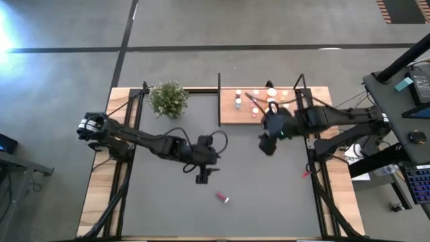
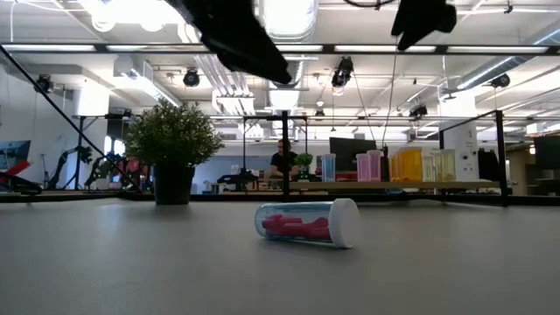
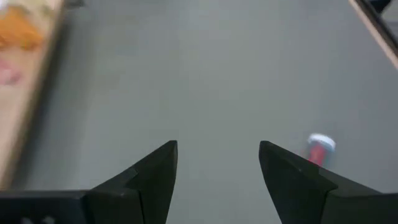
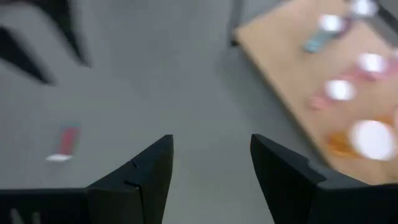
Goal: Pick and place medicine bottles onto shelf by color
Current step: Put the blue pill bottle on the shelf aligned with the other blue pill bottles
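A pink bottle with a white cap point(image 1: 222, 197) lies on its side on the dark table; it also shows in the low view point(image 2: 306, 224), the left wrist view point(image 3: 319, 149) and the right wrist view point(image 4: 65, 144). My left gripper point(image 1: 203, 177) hovers open above the table, just left and far of it point(image 3: 217, 155). My right gripper point(image 1: 267, 144) is open and empty point(image 4: 211, 152) above the table, near the shelf point(image 1: 228, 114). Several bottles point(image 1: 259, 101) stand on the shelf board.
A green bushy plant point(image 1: 168, 98) in a pot stands at the far left of the table, beside the shelf. A small red thing point(image 1: 306, 174) lies by the right rail. The dark tabletop point(image 1: 269, 202) is bare in the near right part.
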